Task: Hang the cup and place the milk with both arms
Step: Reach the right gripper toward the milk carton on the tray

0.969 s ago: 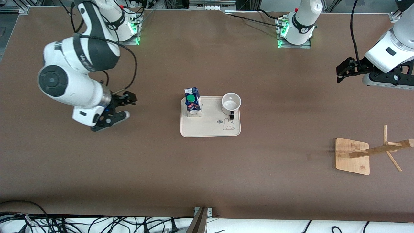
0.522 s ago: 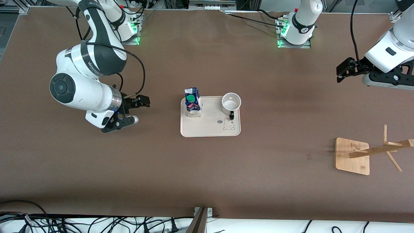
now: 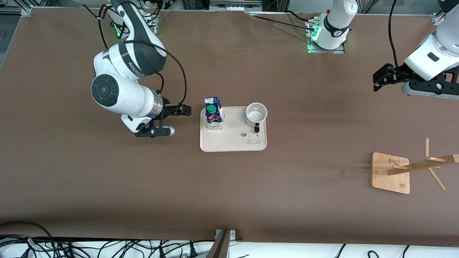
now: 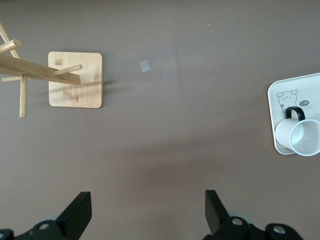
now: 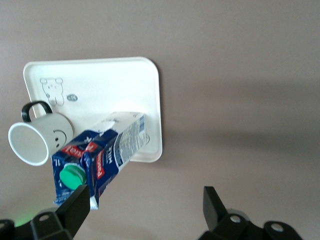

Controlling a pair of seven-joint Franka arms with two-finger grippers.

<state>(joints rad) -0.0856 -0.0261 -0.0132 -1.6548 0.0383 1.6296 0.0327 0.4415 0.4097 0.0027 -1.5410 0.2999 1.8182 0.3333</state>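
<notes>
Brown table: milk and cup upright on the centre-frame tray; right gripper gapes beside it, left gripper, probably wide too, waits upper right

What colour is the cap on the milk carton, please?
The cap on the milk is green, clearest in the right wrist view.
</notes>
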